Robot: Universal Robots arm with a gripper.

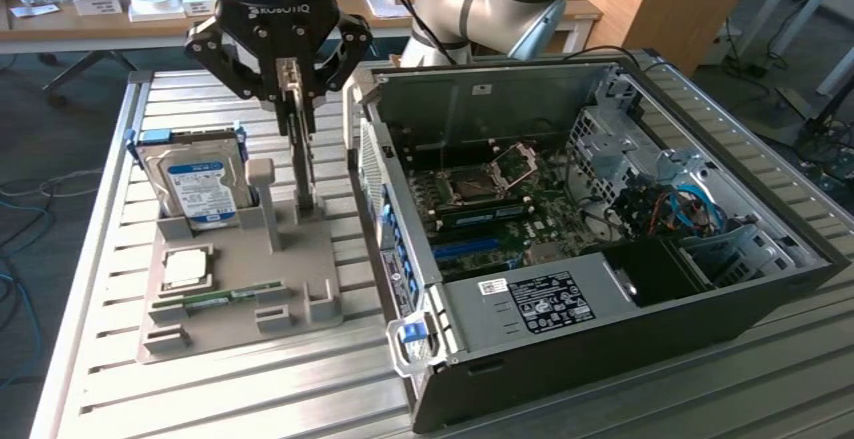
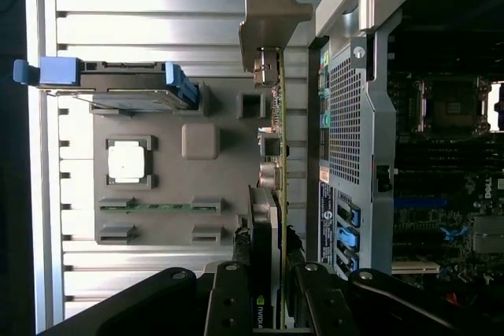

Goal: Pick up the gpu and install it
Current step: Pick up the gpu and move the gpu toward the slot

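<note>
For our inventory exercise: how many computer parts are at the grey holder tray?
4: hard drive standing at the back; CPU flat before it; RAM stick slotted nearer still; gpu upright in the end effector.

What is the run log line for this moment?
gripper: shut on gpu | gpu: upright on edge, at grey holder | case: open

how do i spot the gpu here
A grey tray sits to the exterior view's left of the open computer case. The gpu stands on edge at the tray's case side, under the gripper. Unlike the blue-labelled hard drive and flat RAM stick, it is a thin upright card with a pale bracket.
</note>
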